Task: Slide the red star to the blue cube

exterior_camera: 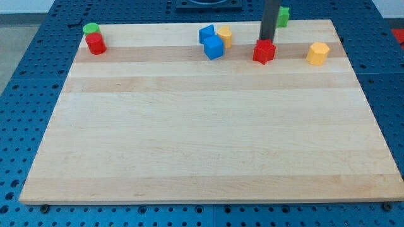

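- As the rod descends vertically from the view's top, my tip sits touching the upper edge of the red star; the rod carries no pincer and holds nothing.
- The red star is bright red, lying flat near the board's top edge.
- The blue cube lies well to the star's left.

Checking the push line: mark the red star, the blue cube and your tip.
red star (264, 52), camera view, its front face.
blue cube (214, 48), camera view, its front face.
my tip (267, 39), camera view, rod's lower end, just behind the star.
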Robot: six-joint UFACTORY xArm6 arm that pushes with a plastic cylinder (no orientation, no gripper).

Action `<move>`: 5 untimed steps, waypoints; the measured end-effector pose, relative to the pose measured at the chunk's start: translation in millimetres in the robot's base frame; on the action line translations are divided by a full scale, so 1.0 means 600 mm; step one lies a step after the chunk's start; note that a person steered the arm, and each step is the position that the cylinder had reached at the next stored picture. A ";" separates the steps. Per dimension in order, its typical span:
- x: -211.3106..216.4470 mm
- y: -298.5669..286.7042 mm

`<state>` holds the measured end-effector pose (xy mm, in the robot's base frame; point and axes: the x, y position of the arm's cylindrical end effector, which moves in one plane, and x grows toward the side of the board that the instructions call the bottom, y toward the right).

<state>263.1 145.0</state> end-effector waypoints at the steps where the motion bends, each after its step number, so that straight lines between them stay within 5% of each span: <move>1: -0.002 0.085; 3: 0.018 0.102; 5: 0.093 -0.033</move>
<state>318.7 125.1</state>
